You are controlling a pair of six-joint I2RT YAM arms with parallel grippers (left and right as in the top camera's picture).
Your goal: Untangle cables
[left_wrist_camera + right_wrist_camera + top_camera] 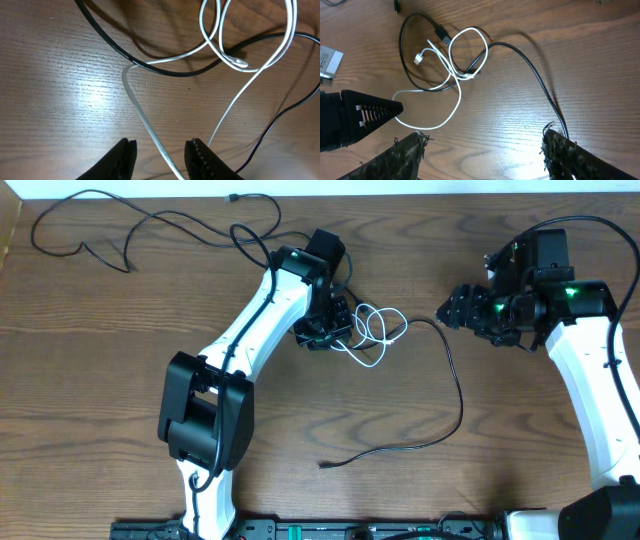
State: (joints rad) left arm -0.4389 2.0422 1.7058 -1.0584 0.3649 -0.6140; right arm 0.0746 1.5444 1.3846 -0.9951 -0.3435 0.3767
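Desk point(520, 480): brown wood-grain top, matte, with a pale glare patch under the left wrist camera.
White cable point(145, 120): thin, smooth, round cord, coiled in several overlapping loops at the middle of the desk, just beside the left tool. Its small white plug point(418, 58) lies among the loops.
Long black cable point(461, 405): thin and slightly glossy. It threads through the white loops, then sweeps in a wide arc toward the near edge, and its free end lies well apart from both arms. A flat metal-tipped plug point(442, 34) rests at the tangle.
Far black cable point(150, 216): slack, wandering curves across the far left of the desk. One stretch passes by the left arm's wrist, and I cannot tell whether it joins the tangle.
Left arm point(255, 315): white shells with black joints, slanting from the near edge to the middle, wrist tipped down over the loops.
Left tool point(160, 150): two black fingers point(200, 160), one of them ribbed, standing parted. The white cable runs between them with a gap on each side, so it is not clamped.
Right arm point(590, 380): white, with a black wrist showing green lights, bent leftward toward the tangle.
Right tool point(484, 134): dark, rough-edged fingers spread wide with nothing between them. The long black cable runs up to one fingertip, and I cannot tell if it touches.
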